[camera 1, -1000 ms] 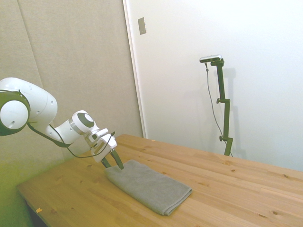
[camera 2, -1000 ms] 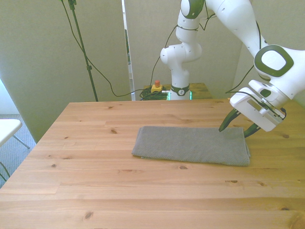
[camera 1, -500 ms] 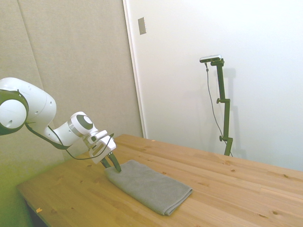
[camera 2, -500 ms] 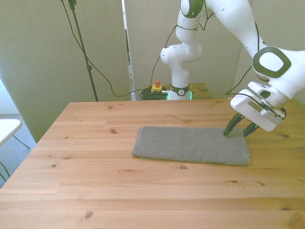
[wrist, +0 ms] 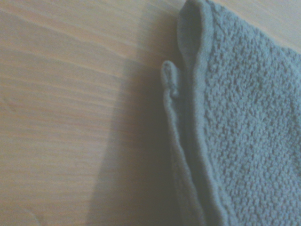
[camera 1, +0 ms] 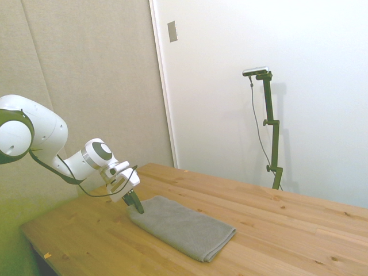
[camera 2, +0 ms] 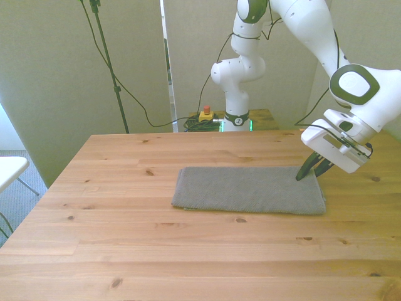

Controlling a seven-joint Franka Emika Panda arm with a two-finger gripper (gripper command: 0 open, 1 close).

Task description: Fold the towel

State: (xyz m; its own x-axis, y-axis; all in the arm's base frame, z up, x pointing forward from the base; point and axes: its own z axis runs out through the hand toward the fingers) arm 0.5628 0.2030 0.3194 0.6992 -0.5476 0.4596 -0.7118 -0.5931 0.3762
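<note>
Flat on the wooden table (camera 2: 125, 251) lies the towel (camera 2: 247, 189), a grey terry rectangle folded into layers, its long side running across the front view from just left of the middle toward the right. In the side view the towel (camera 1: 184, 227) stretches from the gripper's end out toward the near edge of the table (camera 1: 299, 230), with a thick rounded fold at the end farthest from the arm. Up close, the wrist view shows the towel (wrist: 244, 122) with its nubbly weave and two stacked layers at one border, the lower layer peeking out a little past the upper one, and bare table (wrist: 70, 108) planks beside it.

At the towel's end on the front view's right, the gripper (camera 2: 311, 171) is tilted down so its dark fingers meet the cloth at the far corner. The fingers (camera 2: 304, 170) are drawn close together, with the tips at or on the towel's edge; they look pinched on the towel's corner, though the contact itself is small in both wide views. In the side view the gripper (camera 1: 137, 205) sits low over the table at the towel's end nearest the arm, tips against the cloth.

Behind the table in the front view, the white arm's base (camera 2: 237, 119) stands at the far edge, with a small yellow box with a red button (camera 2: 205, 115) beside it on the front view's left
</note>
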